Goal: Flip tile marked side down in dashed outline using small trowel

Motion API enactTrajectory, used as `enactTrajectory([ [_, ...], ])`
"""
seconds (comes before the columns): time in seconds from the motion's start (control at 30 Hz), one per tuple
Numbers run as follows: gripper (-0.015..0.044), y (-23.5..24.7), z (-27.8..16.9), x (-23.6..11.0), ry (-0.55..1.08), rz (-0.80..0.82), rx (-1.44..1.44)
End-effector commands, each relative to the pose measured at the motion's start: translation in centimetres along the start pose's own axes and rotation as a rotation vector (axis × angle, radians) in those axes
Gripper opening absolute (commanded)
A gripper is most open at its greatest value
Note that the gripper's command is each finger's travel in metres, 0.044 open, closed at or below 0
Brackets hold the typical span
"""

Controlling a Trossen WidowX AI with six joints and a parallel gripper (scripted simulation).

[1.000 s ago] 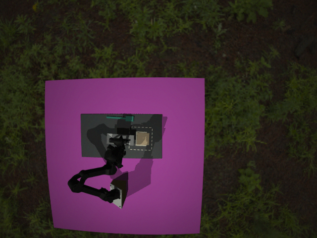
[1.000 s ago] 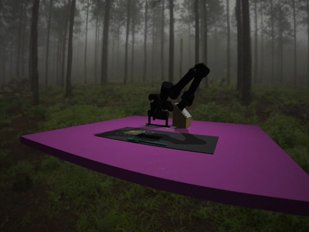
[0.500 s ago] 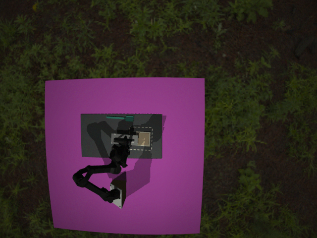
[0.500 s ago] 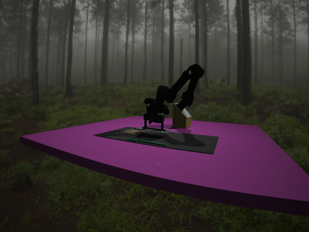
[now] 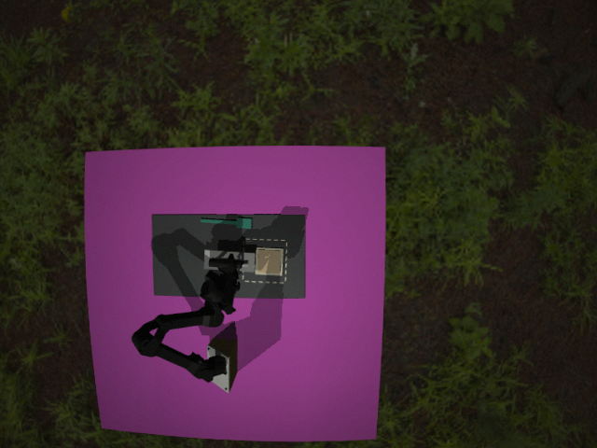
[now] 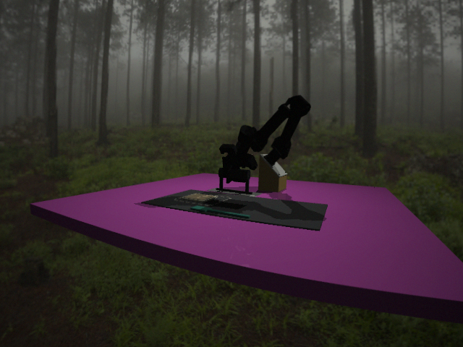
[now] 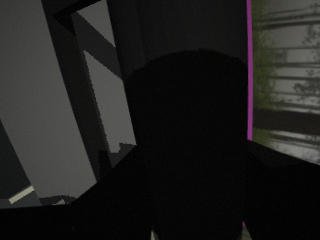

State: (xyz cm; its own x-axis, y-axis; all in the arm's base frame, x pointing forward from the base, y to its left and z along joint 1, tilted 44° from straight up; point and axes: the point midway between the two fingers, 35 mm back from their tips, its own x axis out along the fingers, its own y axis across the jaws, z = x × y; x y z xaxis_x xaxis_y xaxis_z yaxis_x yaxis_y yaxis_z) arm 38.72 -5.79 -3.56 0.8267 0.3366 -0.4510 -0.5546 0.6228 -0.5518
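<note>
Table (image 5: 327,366): the wide magenta slab under me, reaching out well past my pincer on every side.

Mat (image 5: 183,279): dark grey rectangle lying flat on the table, directly below my pincer; my own shadow falls across much of it.

Arm (image 5: 163,337): mine, black, folded back on itself from the base behind my pincer, then reaching forward over the near edge of the mat.

Base (image 5: 222,381): a tan wedge with a pale sloped face, standing on the table well behind my pincer, off the mat.

Outline (image 5: 285,250): white dashes on the mat, a rectangle starting just beside my pincer and running away to one side of it.

Tile (image 5: 269,261): tan square, lying flat inside the outline, near my pincer but apart from it. I cannot tell which face is up.

Trowel (image 5: 216,258): its pale flat blade lies low over the mat right under my pincer, pointing toward the tile; from the top view its edge stops just short of the tile.

Teal tool (image 5: 226,221): long and thin, lying on the far strip of the mat, beyond my pincer and apart from it.

Pincer (image 5: 230,261): my fingers are partly closed and clamped on the trowel's handle, pointing down at the mat; the wrist view is mostly black and shows no more.
</note>
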Motion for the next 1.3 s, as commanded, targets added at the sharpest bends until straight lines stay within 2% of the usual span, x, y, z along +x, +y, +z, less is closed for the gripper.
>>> enactTrajectory([
  [0.0, 0.0000, -1.2, 0.9, -0.5, 0.007, -0.017, 0.001],
  [0.97, 0.0000, -3.6, 7.5, -3.6, 0.007, -0.016, -0.006],
  [1.27, 0.0000, -3.7, 7.6, -3.7, 0.007, -0.016, -0.007],
])
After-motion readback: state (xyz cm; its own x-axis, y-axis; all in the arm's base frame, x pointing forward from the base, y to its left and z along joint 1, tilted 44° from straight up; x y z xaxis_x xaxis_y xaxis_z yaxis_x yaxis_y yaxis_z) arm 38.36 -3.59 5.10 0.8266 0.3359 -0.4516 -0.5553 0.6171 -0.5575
